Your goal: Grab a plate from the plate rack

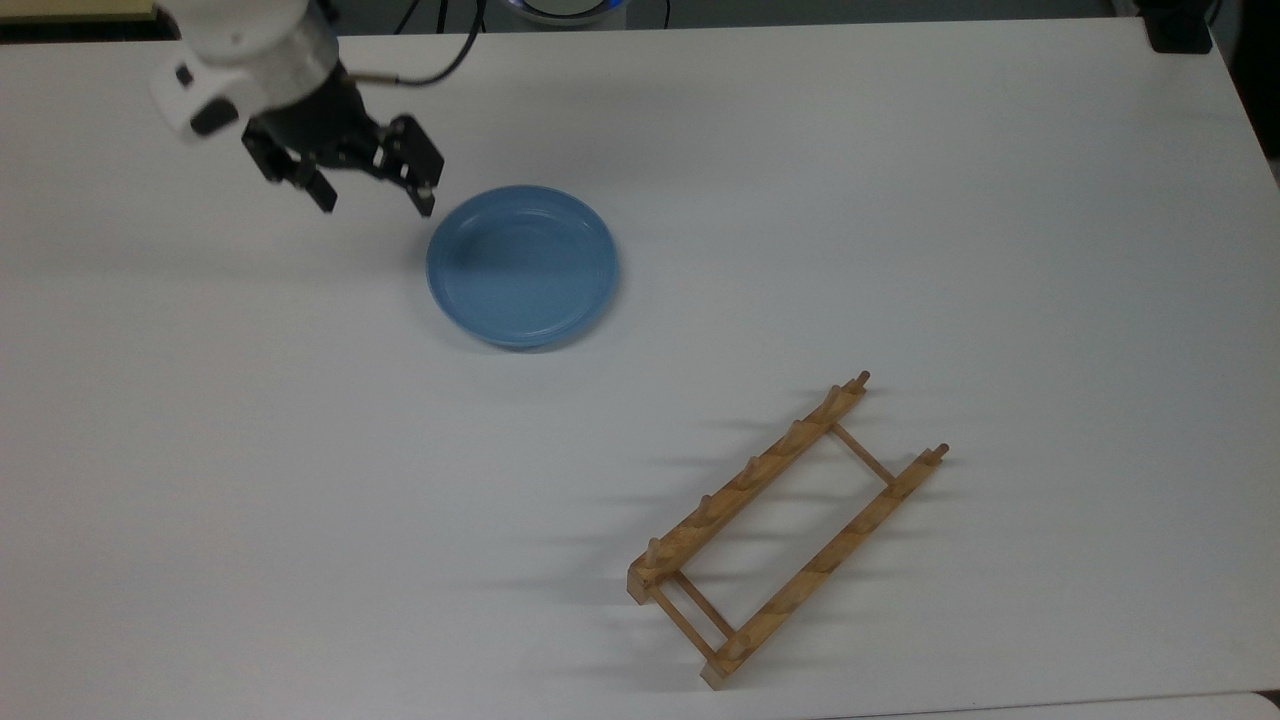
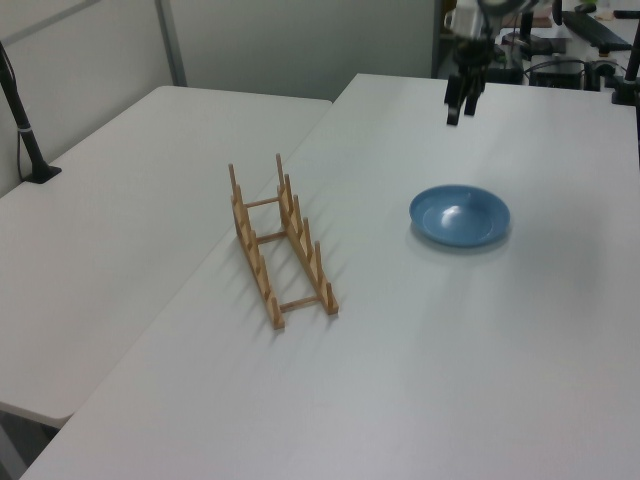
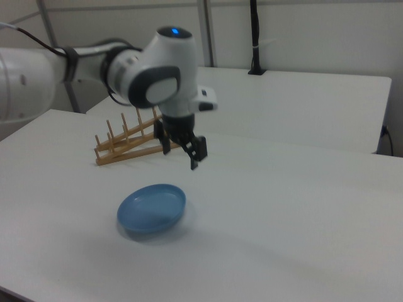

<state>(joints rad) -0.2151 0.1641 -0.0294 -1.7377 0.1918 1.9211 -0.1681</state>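
1. White desk (image 1: pixel 900 200) is filling the scene, with a second white desk (image 2: pixel 110 200) standing alongside and plain wall panels behind.
2. In the top view the blue plate (image 1: pixel 522 265) is lying flat on the desk at about 10 o'clock from the middle, rim up and touching nothing else.
3. The wooden plate rack (image 1: pixel 785 530) is sitting well apart from it at about 5 o'clock, its pegs holding nothing, so the plate is already out of the rack.
4. The gripper (image 1: pixel 375 195) is hanging above the desk just off the plate's 10 o'clock rim, and its fingers (image 1: pixel 425 180) are spread wide apart and holding nothing.
5. Judging by this, the plate has been set down flat so it rests steady.
6. Bare desk is lying all round the plate and between plate and rack, so the arm has free room on every side; the rack's near end is sitting close to the desk's 6 o'clock edge.
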